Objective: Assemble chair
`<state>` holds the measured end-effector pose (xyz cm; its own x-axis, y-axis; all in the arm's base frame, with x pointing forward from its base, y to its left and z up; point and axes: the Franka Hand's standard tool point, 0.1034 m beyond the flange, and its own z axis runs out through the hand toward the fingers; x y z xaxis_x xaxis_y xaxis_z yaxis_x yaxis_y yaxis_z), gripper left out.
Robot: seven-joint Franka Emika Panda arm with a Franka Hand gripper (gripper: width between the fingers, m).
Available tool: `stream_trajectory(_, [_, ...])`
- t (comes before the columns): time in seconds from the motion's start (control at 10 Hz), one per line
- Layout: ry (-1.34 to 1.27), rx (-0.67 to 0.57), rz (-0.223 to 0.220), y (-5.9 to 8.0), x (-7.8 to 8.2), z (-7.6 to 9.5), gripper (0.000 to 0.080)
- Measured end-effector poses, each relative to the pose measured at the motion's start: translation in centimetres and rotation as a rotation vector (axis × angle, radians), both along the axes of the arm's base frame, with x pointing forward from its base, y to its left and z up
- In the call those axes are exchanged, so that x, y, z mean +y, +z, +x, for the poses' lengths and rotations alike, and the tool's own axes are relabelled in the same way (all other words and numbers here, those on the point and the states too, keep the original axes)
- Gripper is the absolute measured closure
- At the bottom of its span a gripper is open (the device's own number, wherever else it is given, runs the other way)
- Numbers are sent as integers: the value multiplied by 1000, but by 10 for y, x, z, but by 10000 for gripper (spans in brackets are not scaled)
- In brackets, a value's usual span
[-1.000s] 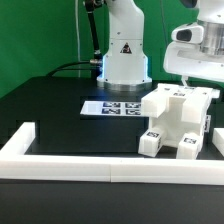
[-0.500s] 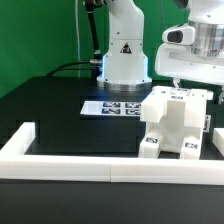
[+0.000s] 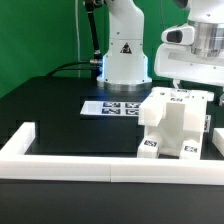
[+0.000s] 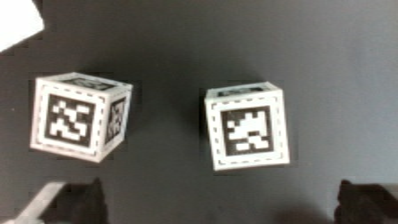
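The chair (image 3: 175,120) is a white, boxy, part-built block with tag markers, standing on the black table at the exterior view's right. My gripper (image 3: 190,85) hangs just above and behind its top, and the chair hides the fingertips there. The wrist view shows two separate white tagged blocks, one (image 4: 80,115) beside the other (image 4: 246,125), over the dark table. My gripper (image 4: 217,205) is open. Its dark fingertips (image 4: 71,203) stand far apart at the picture's edge with nothing between them, and they touch neither block.
The marker board (image 3: 112,106) lies flat on the table in front of the arm's white base (image 3: 123,55). A low white border rail (image 3: 60,165) runs along the table's near edge and up the exterior view's left side.
My gripper has shifted a little toward the exterior view's left over the chair and is still moving. The jaws stayed open. The chair has shifted and turned a little.
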<state>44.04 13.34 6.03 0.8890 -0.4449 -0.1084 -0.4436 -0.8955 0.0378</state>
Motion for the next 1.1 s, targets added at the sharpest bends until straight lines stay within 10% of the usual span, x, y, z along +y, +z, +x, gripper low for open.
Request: stream_trajectory(1.1, [-13, 38, 5, 10, 7, -5, 151])
